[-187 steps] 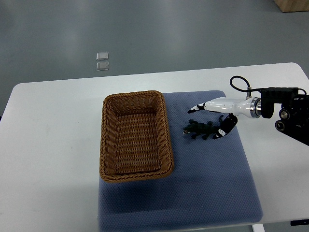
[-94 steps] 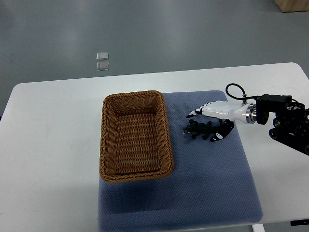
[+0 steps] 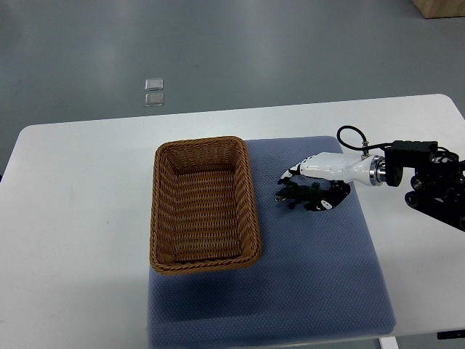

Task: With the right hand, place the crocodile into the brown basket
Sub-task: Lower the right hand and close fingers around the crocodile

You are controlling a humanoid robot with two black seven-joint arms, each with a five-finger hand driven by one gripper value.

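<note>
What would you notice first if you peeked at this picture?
Your eye goes first to the big brown basket, empty, sitting on the left part of a blue mat on the white table. Just to its right, the robot's white right hand reaches in from the right edge, wrapped round a small dark green crocodile that lies on the mat.

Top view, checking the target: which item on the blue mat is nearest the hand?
The dark green crocodile, at the right hand; the brown basket lies apart, leftward.
</note>
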